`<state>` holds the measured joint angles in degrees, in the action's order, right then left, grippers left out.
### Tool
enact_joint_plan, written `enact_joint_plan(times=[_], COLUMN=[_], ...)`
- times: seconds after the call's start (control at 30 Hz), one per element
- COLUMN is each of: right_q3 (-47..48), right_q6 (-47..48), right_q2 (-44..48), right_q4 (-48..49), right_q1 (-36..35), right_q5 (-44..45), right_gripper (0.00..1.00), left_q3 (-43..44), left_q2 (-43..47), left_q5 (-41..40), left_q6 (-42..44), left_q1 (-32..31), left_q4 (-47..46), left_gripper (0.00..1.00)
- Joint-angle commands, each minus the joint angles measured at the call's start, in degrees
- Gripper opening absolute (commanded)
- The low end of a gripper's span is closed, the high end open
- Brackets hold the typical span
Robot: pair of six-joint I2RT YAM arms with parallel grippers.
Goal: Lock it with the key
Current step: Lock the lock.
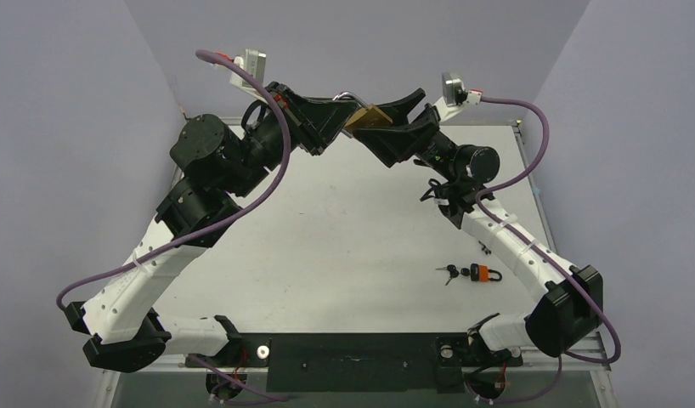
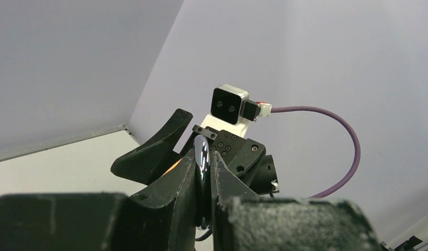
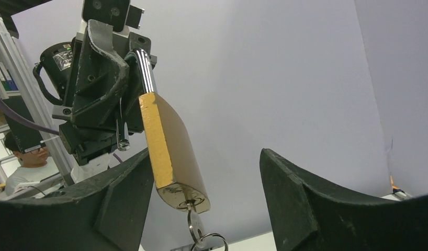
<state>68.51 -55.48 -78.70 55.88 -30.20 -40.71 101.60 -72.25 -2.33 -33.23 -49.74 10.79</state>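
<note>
The left end effector point(image 3: 123, 78) is clamped narrowly on the steel shackle point(image 3: 144, 70) of a brass padlock point(image 3: 170, 151), which is held raised above the far middle of the bench point(image 1: 344, 229), body pointing sideways toward the right end effector. A key point(image 3: 195, 222) is seated in the keyhole at the padlock's end away from the shackle, with a key ring point(image 3: 209, 241) dangling below it. The right end effector point(image 3: 206, 167) is spread wide, one finger on each side of the padlock body; contact cannot be told. A small orange padlock point(image 1: 483, 273) with keys point(image 1: 450, 272) is lying on the bench beside the right arm.
</note>
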Motion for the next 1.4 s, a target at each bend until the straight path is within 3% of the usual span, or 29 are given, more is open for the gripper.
enact_joint_plan(times=[0.0, 0.37, 0.77, 1.37], right_q3=[-0.49, -1.58, -1.62, 0.73], right_q6=[-0.83, -2.41, -1.44, -0.77], right_q2=[3.46, 4.24, 4.26, 3.12], right_q4=[6.25, 8.09, 6.95, 5.29], right_q1=[-0.04, -0.56, -0.60, -1.48], right_q5=[0.84, 0.81, 0.20, 0.48], right_gripper=[0.66, 0.51, 0.51, 0.38], left_q3=[3.80, 2.59, 2.80, 1.58], left_q2=[1.89, 2.34, 1.85, 1.49], left_q5=[-1.72, -2.71, -2.76, -3.10], left_q6=[0.49, 0.80, 0.67, 0.19], left_q1=[-0.68, -1.37, -1.51, -1.51], left_q4=[-8.89, -9.40, -9.44, -9.90], left_gripper=[0.00, 0.00, 0.00, 0.00])
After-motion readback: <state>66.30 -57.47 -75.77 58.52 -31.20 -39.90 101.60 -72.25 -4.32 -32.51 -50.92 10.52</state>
